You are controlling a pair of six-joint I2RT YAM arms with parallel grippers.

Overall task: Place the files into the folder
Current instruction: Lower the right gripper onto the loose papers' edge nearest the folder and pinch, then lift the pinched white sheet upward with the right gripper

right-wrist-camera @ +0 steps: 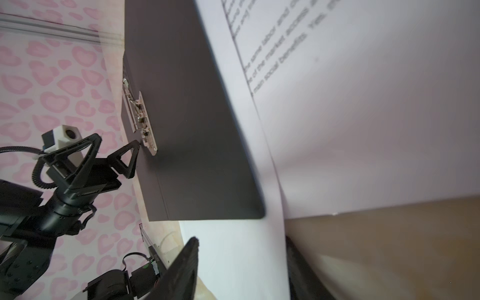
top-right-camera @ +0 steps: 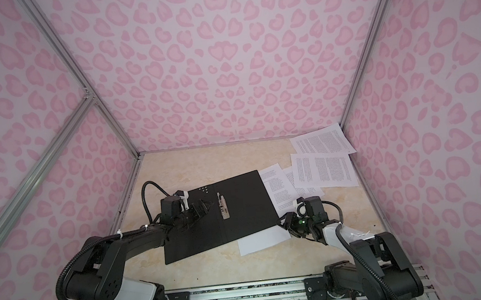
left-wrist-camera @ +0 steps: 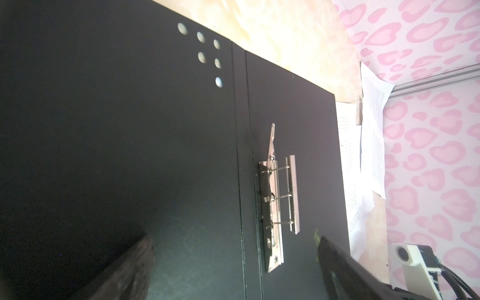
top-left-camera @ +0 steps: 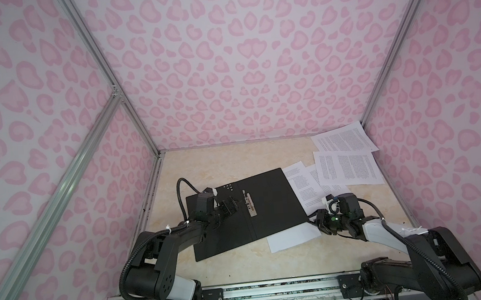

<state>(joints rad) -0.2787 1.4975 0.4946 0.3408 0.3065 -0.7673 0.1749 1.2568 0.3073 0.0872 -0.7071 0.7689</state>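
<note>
Left gripper (top-left-camera: 234, 203) spread over open black-lined folder (top-left-camera: 269, 211), right gripper (top-left-camera: 315, 220) seemingly apart around white files (top-left-camera: 349, 167)

This is a robot test cell in a lab, not a lived-in room. An aluminium profile frame (top-left-camera: 400, 42) boxes in the space, and its wall panels (top-left-camera: 239, 51) carry a pink heart-spot print as a backdrop. A marble-look table (top-left-camera: 219, 164) fills the bottom of the box. The left arm (top-left-camera: 167, 248) and right arm (top-left-camera: 391, 232) are bolted to a slotted metal rail (top-left-camera: 277, 291) at its near edge, with loose wiring showing.
</note>
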